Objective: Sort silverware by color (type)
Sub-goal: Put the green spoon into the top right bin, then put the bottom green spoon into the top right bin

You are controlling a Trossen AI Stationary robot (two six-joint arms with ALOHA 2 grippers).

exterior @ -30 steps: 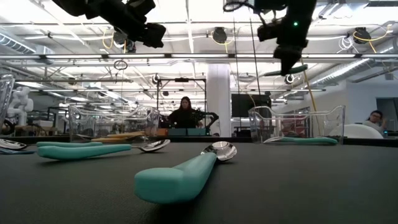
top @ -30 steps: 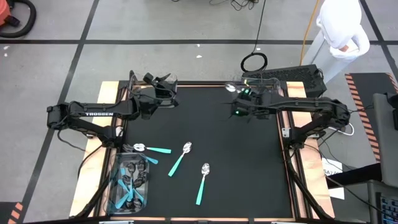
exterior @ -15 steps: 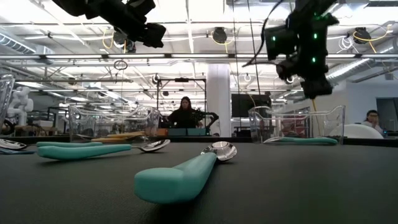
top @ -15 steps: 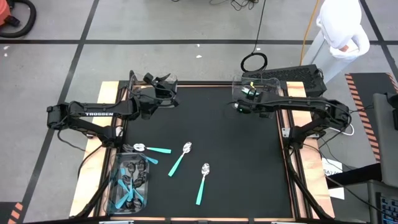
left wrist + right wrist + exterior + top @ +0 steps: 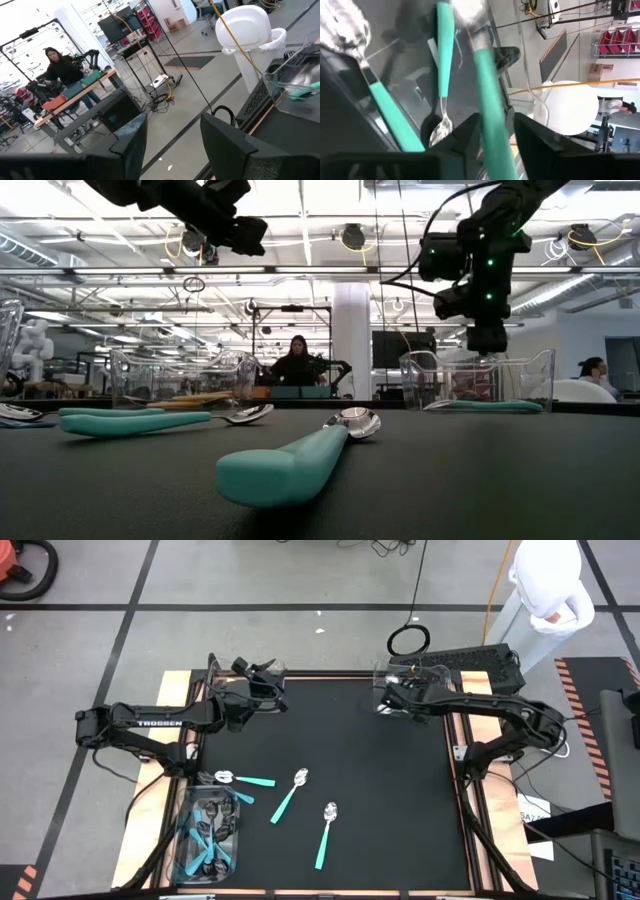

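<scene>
My right gripper (image 5: 386, 697) points down over the clear bin (image 5: 428, 668) at the table's far right corner, shut on a teal-handled spoon (image 5: 490, 115). That bin holds other teal-handled silver spoons (image 5: 385, 110). Three teal-handled silver spoons (image 5: 288, 795) lie flat on the black mat near the left. My left gripper (image 5: 266, 674) hangs open and empty high over the far left corner. In the low view the right gripper (image 5: 487, 340) stands just above the bin's rim. My right gripper pinches the spoon's teal handle (image 5: 492, 127) between its two fingers (image 5: 470, 135). The handle runs along the fingers, with the silver head away from the wrist, toward the bin's inside. The fingers come from above, and the spoon is lifted clear.
A clear bin (image 5: 210, 835) at the near left edge holds several teal-handled utensils with dark heads. Another clear bin (image 5: 180, 375) stands at the far left corner. The mat's right side (image 5: 400, 790) is bare. A white figure (image 5: 545, 590) stands beyond the far right corner.
My right gripper has moved toward the far right corner, over the clear bin, and still points down. The spoon it carries has moved with it. My left arm has kept still.
</scene>
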